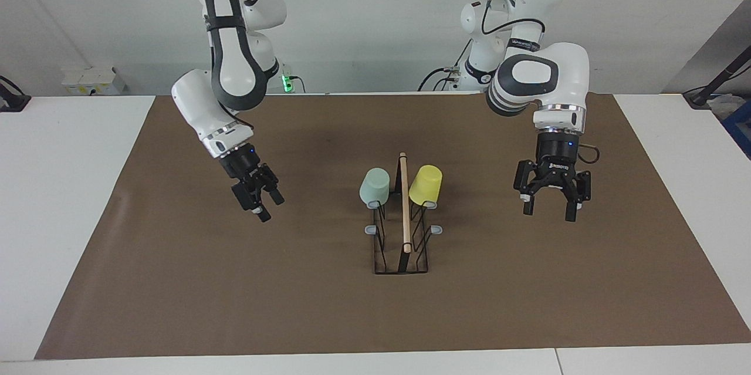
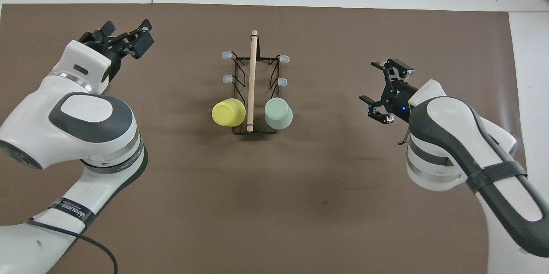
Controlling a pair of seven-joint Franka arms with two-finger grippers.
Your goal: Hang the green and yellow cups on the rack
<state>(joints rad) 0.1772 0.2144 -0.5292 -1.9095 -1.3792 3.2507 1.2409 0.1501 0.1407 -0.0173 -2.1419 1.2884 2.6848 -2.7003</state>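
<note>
Cups, green (image 1: 375, 186) and yellow (image 1: 426, 185), hang on rack (image 1: 403, 228); left gripper (image 1: 550, 213) and right gripper (image 1: 262, 203) released, clear.

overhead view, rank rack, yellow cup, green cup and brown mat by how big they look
1. brown mat
2. rack
3. yellow cup and green cup: they look alike in size, so no ranking between them.

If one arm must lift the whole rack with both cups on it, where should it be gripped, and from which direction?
Probably the wooden rod handle along the top of the rack, at a bare stretch just past the cups, coming straight down from above with the fingers either side of the rod. The green cup and yellow cup hang upside down beside it at the robots' end, crowding that part.
</note>
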